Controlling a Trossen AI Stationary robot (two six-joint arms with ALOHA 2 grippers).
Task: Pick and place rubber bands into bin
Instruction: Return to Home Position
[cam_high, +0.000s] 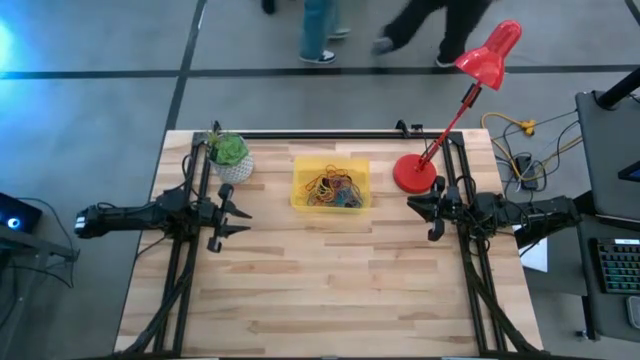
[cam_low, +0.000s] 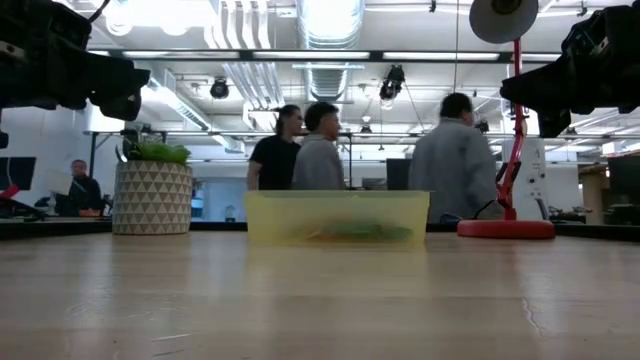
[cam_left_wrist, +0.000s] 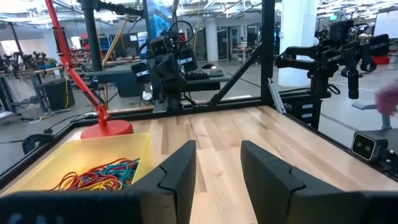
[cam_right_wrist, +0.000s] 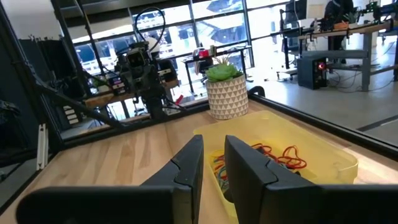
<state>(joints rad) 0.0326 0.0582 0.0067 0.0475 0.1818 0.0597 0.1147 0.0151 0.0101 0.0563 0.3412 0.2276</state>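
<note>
High view shows the wooden surface (cam_high: 330, 280) with the yellow bin (cam_high: 330, 165) at its far middle, between my two grippers. My left gripper (cam_high: 240, 218) hovers well off the bin's left side, fingers apart, empty. My right gripper (cam_high: 418, 216) hovers near its right side, parted narrowly, empty. The rubber bands (cam_high: 333, 190) lie heaped inside the bin.

No lettering, label, brand, number or sign can be read anywhere in these views.
</note>
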